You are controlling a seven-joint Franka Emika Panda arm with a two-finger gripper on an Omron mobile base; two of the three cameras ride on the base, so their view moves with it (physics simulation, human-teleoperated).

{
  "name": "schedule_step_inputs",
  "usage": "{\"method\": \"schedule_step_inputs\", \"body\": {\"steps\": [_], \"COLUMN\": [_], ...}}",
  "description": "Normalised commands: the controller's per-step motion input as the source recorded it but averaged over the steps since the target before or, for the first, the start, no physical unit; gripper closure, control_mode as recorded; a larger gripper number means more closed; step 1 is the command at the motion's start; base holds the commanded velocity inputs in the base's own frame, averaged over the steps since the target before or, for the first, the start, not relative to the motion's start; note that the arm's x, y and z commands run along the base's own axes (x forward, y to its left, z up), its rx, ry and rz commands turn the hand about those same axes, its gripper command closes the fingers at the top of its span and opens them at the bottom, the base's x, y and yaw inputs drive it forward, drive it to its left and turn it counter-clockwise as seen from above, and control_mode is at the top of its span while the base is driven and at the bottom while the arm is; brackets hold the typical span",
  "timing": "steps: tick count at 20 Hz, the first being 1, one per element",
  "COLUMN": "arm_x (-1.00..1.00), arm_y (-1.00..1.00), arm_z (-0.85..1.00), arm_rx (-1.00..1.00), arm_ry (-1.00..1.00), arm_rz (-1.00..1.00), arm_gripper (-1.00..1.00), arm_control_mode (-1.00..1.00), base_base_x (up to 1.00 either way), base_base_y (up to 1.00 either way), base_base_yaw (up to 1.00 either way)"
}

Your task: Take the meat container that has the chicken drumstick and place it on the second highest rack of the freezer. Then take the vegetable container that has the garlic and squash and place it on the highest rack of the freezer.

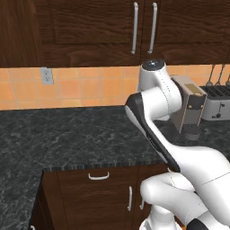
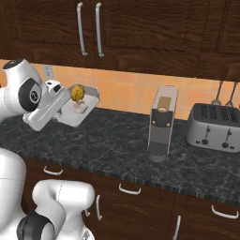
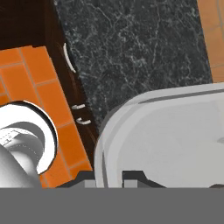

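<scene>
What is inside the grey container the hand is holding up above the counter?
In the right base view, the grey container holds a bumpy yellow squash and, below it, a small pale pinkish garlic. The hand, shut on its rim, hides the container's left end.

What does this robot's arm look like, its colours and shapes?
The arm is glossy white, built of thick rounded segments with dark bands at the joints and a grey-capped elbow. Its hand is a boxy white block. The gripper ends in small dark jaws.
</scene>
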Motion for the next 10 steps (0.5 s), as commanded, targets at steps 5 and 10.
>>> {"method": "schedule_step_inputs", "body": {"steps": [5,10], "arm_x": [-0.04,-0.25], "arm_y": [-0.01,-0.14], "arm_z": [0.07,-0.14], "arm_rx": [0.0,0.02], "arm_ry": [0.01,0.0], "arm_rz": [0.0,0.07], "arm_gripper": [1.0,1.0], "arm_control_mode": [-1.0,-1.0], "base_base_x": [0.0,0.0], "base_base_y": [0.0,0.0], "base_base_yaw": [0.0,0.0]}}
